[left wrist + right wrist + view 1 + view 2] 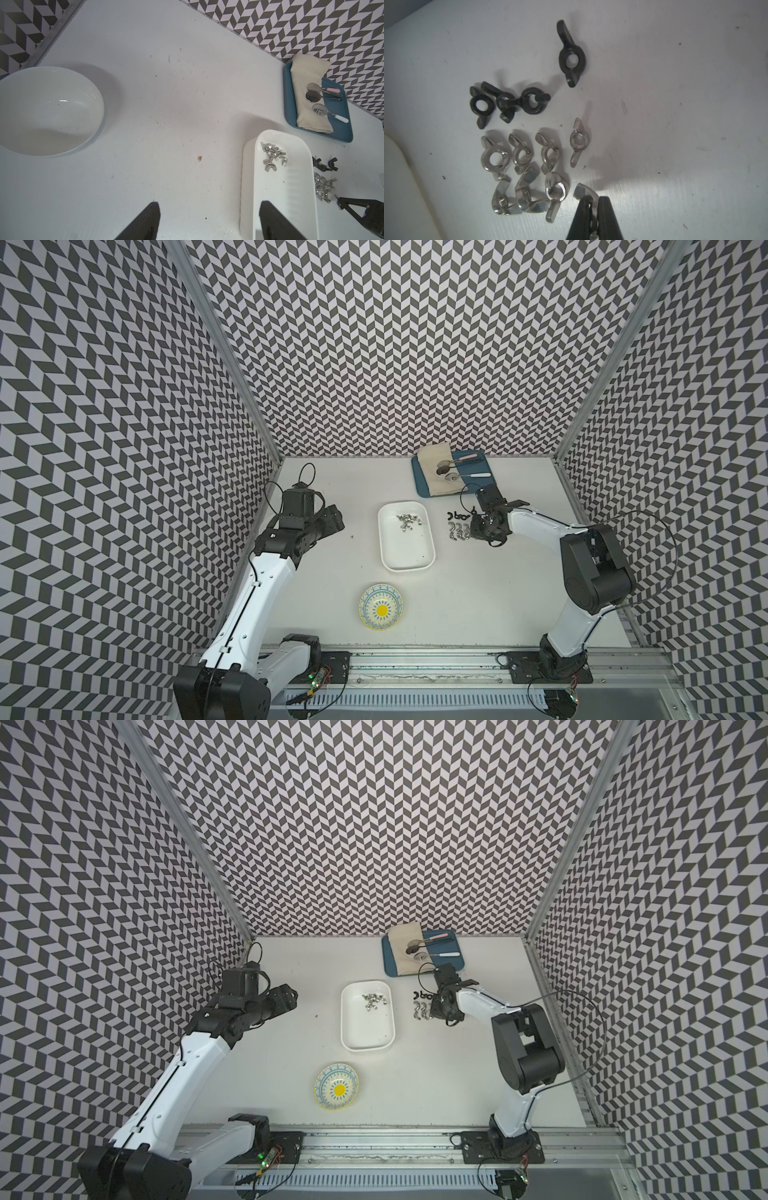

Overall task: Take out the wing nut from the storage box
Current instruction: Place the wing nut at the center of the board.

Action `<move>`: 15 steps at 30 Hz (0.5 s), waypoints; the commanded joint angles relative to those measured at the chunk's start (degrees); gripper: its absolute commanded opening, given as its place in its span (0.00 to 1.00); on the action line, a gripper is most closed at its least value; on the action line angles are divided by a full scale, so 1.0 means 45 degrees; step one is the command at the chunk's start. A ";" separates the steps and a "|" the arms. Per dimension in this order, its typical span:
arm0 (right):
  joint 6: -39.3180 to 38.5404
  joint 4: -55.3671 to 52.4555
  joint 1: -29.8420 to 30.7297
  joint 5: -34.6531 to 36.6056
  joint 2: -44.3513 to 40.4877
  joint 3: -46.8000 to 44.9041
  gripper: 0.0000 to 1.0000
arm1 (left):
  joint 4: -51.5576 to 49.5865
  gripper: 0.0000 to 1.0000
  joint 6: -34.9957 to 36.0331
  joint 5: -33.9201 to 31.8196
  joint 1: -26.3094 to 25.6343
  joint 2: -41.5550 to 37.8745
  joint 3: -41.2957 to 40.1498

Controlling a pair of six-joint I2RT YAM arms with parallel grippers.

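The white storage box (409, 549) (368, 1029) (280, 197) lies mid-table with several silver wing nuts (409, 521) (274, 156) heaped at its far end. To its right, on the table, lie a cluster of silver wing nuts (457, 529) (525, 166) and a few black ones (457, 515) (508, 101). My right gripper (471, 531) (592, 198) hangs low beside the silver cluster, shut on a silver wing nut (584, 191) whose wing sticks out past the tips. My left gripper (338, 518) (208, 204) is open and empty, left of the box.
A patterned bowl with a yellow centre (381, 606) sits near the front. At the back right, a blue tray (419, 485) holds a folded cloth and spoons. The left wrist view shows a round white bowl (47, 110) by the left wall.
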 commanded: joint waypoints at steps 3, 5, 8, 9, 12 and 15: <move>-0.0015 0.0791 0.0025 -0.0086 0.0156 -0.0072 0.00 | -0.0020 0.79 -0.0075 -0.0231 0.0064 0.0008 0.0228; -0.0001 0.0824 0.0023 -0.0152 0.0295 -0.0073 0.00 | -0.0039 0.79 -0.0077 -0.0250 0.0062 0.0007 0.0234; 0.0025 0.0882 0.0025 -0.0173 0.0507 -0.0091 0.01 | -0.0037 0.79 -0.0077 -0.0250 0.0061 -0.0013 0.0237; 0.0032 0.0904 0.0025 -0.0174 0.0551 -0.0110 0.02 | -0.0029 0.79 -0.0077 -0.0253 0.0061 -0.0032 0.0226; 0.0031 0.0965 0.0025 -0.0150 0.0652 -0.0131 0.03 | -0.0035 0.79 -0.0063 -0.0272 0.0072 -0.0032 0.0226; 0.0038 0.0951 0.0025 -0.0106 0.0751 -0.0151 0.06 | -0.0043 0.79 -0.0069 -0.0280 0.0064 -0.0047 0.0238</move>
